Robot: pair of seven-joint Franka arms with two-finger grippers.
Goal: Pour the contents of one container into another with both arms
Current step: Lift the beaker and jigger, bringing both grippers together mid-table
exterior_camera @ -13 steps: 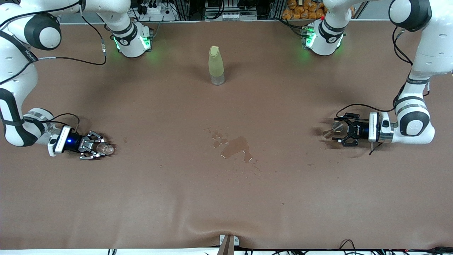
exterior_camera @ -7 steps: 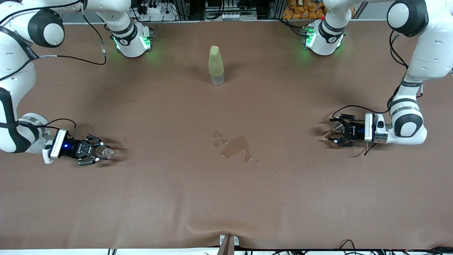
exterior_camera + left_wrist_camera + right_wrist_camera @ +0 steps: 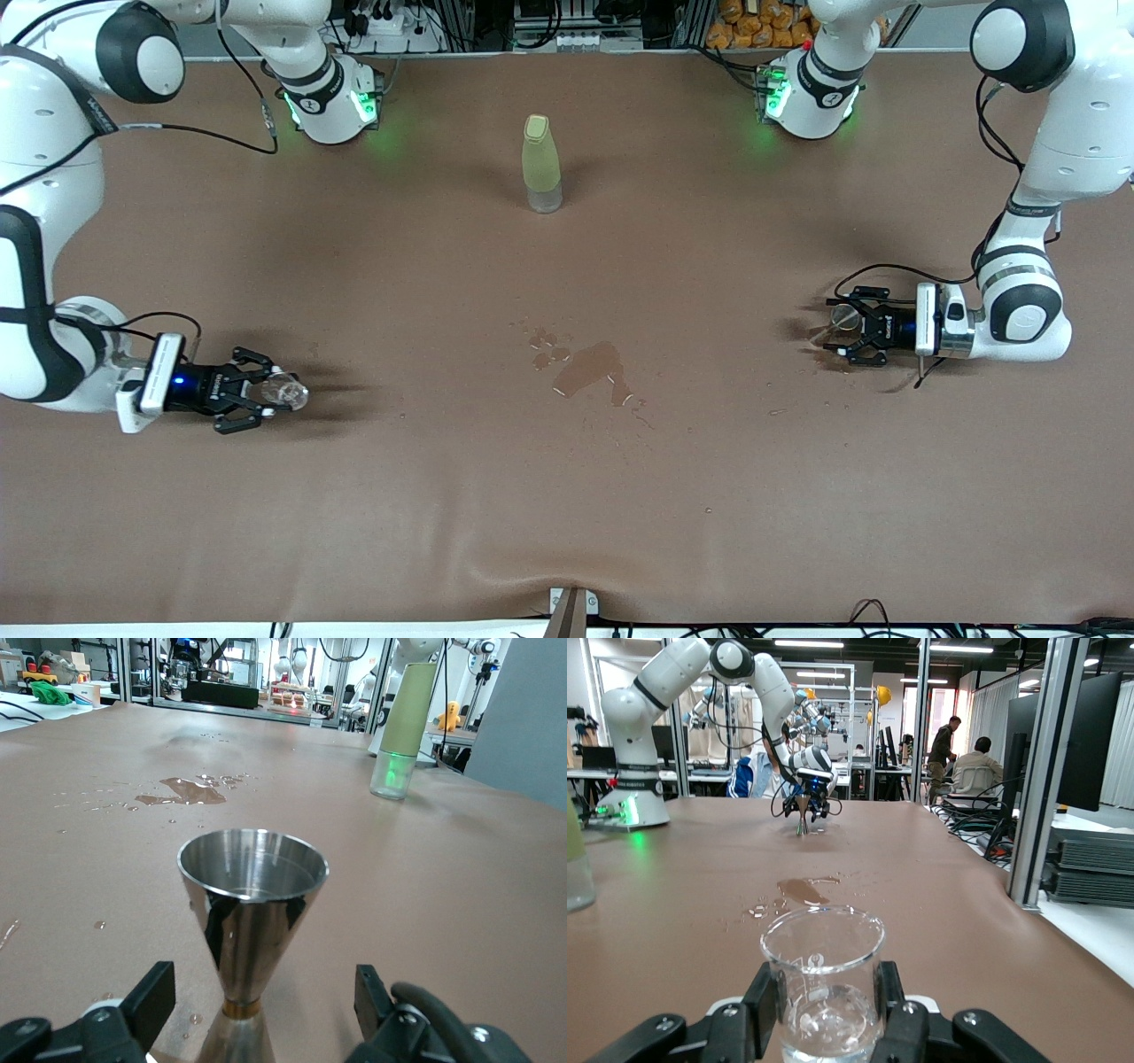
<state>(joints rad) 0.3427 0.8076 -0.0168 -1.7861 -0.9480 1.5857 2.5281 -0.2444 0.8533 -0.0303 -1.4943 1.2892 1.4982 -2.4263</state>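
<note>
A clear glass beaker [image 3: 288, 391] [image 3: 824, 979] with a little water in it is at the right arm's end of the table. My right gripper [image 3: 268, 392] [image 3: 824, 1003] is shut on its sides. A steel jigger [image 3: 837, 322] [image 3: 252, 904] stands upright on the brown table at the left arm's end. My left gripper [image 3: 846, 331] [image 3: 261, 1014] is level with its narrow waist and open, with a gap between each fingertip [image 3: 152, 997] and the jigger. The right wrist view also shows the left gripper with the jigger [image 3: 803, 819] in the distance.
A pale green bottle [image 3: 541, 164] [image 3: 406, 726] stands upright between the two arm bases. A puddle of spilled liquid [image 3: 589, 368] [image 3: 186, 790] [image 3: 804, 890] with scattered drops lies mid-table. The table's front edge has a wrinkle in the cover [image 3: 567, 576].
My right gripper has carried the beaker nearer to the front camera and a little toward the middle of the table. The left gripper has drifted slightly and stays open round the jigger.
</note>
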